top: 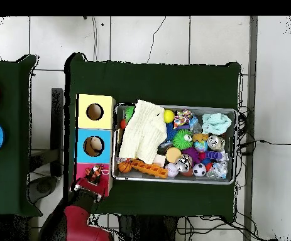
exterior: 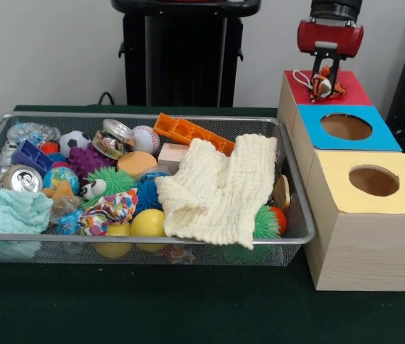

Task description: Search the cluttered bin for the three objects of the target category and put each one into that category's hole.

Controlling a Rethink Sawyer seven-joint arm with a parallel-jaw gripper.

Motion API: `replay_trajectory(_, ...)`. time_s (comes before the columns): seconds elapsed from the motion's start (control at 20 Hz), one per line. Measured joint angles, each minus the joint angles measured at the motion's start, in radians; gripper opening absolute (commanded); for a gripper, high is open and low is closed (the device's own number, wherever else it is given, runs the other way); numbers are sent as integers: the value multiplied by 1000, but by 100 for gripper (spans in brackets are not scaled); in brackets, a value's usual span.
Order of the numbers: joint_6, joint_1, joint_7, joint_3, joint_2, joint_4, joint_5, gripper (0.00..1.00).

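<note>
Hanging from the pincer (exterior: 324,77), a small orange, white and black stuffed toy (exterior: 322,86) sits directly over the red-topped wooden box (exterior: 345,92), the end one in a row of three boxes standing along the short side of the wire mesh bin (exterior: 297,236). The pincer is pinching the toy between its dark fingers, with the red wrist housing just above. What matters for the coming move is the vertical line: the toy is straight beneath the pincer and appears to be right above the red box's hole, which it hides, so I judge a release or a short descent would drop it in. The overhead view agrees, showing the toy (top: 96,172) on the red top at the worktop edge nearest the robot's base. The blue-topped box (exterior: 345,127) and yellow-topped box (exterior: 374,180) show open round holes. The bin is crowded: a cream knitted cloth (exterior: 220,190) drapes over one end, hiding whatever lies beneath, with an orange plastic block (exterior: 191,133), balls and a drinks can (exterior: 21,179) elsewhere.
</note>
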Motion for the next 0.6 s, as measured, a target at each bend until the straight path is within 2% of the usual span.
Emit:
replay_trajectory(0.1, 0, 35, 0, -8, 3, 5, 30, 0)
replay_trajectory(0.25, -1, 142, 0, -30, 18, 26, 119, 0)
replay_trajectory(0.5, -4, 203, 0, -60, 31, 41, 188, 0)
replay_trajectory(0.6, -4, 210, 0, -65, 35, 43, 192, 0)
